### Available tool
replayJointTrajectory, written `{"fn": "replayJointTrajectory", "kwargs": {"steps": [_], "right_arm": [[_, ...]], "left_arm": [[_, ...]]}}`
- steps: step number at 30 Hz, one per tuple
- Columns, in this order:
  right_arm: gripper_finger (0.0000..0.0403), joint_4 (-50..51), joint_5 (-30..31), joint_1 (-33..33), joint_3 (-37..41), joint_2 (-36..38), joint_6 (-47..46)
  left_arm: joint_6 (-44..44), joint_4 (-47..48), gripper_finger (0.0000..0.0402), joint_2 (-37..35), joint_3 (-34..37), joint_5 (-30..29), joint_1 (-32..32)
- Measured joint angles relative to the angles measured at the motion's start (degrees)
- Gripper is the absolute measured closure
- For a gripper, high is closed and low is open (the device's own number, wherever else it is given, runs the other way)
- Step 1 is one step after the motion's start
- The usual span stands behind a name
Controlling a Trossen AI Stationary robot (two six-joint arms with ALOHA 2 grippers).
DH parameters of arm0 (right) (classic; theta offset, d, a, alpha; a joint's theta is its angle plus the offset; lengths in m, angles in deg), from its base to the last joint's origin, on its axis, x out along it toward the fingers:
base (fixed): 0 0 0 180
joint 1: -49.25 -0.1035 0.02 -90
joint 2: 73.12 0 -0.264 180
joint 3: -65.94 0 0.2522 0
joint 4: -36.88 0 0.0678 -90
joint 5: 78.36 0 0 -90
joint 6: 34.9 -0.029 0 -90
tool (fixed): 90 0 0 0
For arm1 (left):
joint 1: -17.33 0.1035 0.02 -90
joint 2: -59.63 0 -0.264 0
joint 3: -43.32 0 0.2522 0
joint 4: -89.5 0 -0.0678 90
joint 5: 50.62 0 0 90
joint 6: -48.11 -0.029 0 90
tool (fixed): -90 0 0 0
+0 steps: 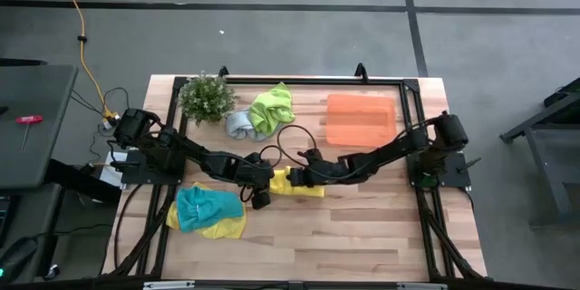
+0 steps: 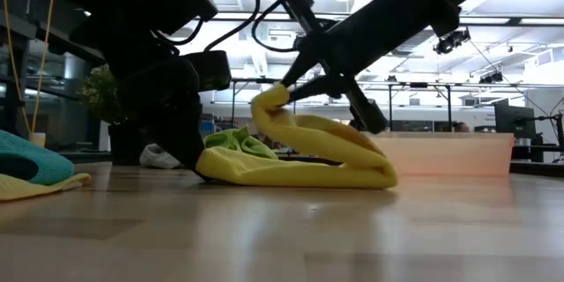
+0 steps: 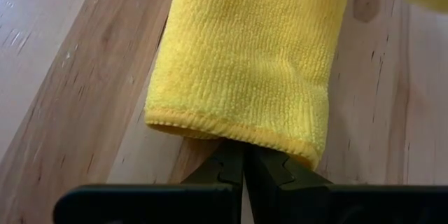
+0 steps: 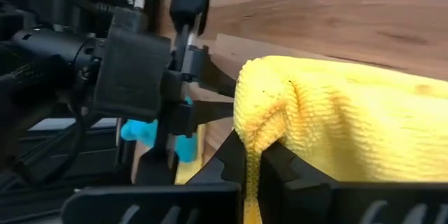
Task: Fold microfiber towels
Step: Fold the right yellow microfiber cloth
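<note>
- Your right gripper point(image 4: 252, 155) has its jaws pinched on the yellow towel point(image 2: 300, 154), lifting one edge above the counter point(image 1: 362, 227).
- Your left gripper point(image 3: 243, 166) sits at the towel's near hem, jaws closed, pinning that edge mid-counter.
- Other towels point(image 1: 208, 210) lie apart.

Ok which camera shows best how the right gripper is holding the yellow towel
The right wrist view: the right gripper is shut on a bunched edge of the yellow towel. The low view shows that edge lifted off the table. The high view barely shows the grip; the left wrist view doesn't show the right gripper.
</note>
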Motion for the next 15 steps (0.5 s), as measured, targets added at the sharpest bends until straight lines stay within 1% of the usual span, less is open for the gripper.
{"fn": "replayJointTrajectory", "kwargs": {"steps": [9, 12, 15], "right_arm": [[0.0397, -0.3, 0.6, 0.0, -2.2, -2.5, -0.3], [0.0377, -0.2, 1.1, 0.0, -2.2, -2.5, -0.5], [0.0338, -0.5, 1.8, 0.0, -2.2, -2.4, -0.2]], "left_arm": [[0.0, 0.0, 0.0401, 0.0, 0.0, -0.1, 0.0], [0.0, 0.1, 0.0401, 0.0, 0.0, -0.1, 0.0], [0.0, 0.1, 0.0401, 0.0, 0.0, 0.0, 0.0]]}}
